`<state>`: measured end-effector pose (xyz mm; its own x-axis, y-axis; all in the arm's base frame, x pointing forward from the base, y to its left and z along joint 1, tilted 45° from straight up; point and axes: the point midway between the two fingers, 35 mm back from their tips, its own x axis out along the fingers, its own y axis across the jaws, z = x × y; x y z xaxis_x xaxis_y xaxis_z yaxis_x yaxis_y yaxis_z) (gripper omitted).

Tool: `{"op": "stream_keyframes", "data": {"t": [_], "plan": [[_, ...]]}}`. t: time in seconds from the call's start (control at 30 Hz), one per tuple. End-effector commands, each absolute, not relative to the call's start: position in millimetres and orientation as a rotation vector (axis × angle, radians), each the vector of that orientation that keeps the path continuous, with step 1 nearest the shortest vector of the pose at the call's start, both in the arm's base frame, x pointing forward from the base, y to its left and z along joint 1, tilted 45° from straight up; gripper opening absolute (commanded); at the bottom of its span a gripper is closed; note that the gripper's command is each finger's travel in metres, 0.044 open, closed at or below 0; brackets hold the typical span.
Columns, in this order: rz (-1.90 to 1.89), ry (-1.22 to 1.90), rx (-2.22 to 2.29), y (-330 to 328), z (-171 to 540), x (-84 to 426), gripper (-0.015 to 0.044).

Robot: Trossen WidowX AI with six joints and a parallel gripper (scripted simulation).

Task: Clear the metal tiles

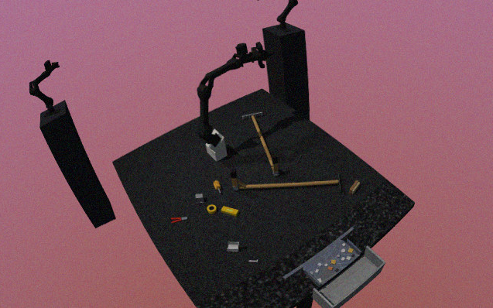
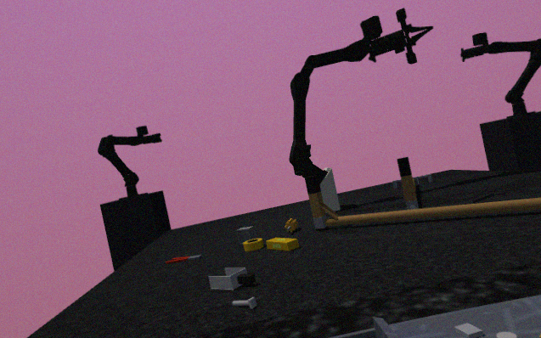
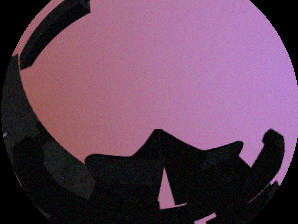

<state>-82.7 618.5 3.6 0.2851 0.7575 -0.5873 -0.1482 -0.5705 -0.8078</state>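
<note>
My gripper (image 1: 270,54) (image 2: 431,28) (image 3: 157,132) is shut and empty, raised high above the back of the table. A long wooden-handled tool (image 1: 290,185) (image 2: 459,211) with a thin flat head lies across the table, its upright grip at the left end; it looks like the scraper. A second long tool (image 1: 265,145) with a wide, rake-like head lies behind it. Several small tiles (image 1: 333,261) (image 2: 469,329), pale, yellow, orange and dark, lie scattered on the steel plate (image 1: 323,258) (image 2: 437,310) at the front edge. The catch box (image 1: 337,291) adjoins the plate's far side and looks empty.
A yellow block (image 1: 230,210) (image 2: 282,244), yellow ring (image 1: 211,209) (image 2: 253,245), orange-handled tool (image 1: 217,185), red pliers (image 1: 176,218), grey bracket (image 1: 233,246) and bolt (image 1: 253,261) lie left of centre. A wooden block (image 1: 354,187) lies at right. Two pedestals (image 1: 77,166) (image 1: 286,70) with arms flank the table.
</note>
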Motion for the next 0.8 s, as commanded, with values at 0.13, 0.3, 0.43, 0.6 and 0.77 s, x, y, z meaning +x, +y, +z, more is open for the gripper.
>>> {"op": "stream_keyframes", "data": {"t": [0.13, 0.3, 0.43, 0.6, 0.77], "plan": [[1.365, -0.429, -1.735, 610, 1, -49, 0.0], [1.339, -0.354, -1.726, 605, 0, -28, 0.0], [1.317, -0.294, -1.717, 601, -1, -12, 0.0], [1.288, -0.222, -1.704, 594, -2, 8, 0.0], [1.257, -0.15, -1.689, 587, -2, 28, 0.0]]}}
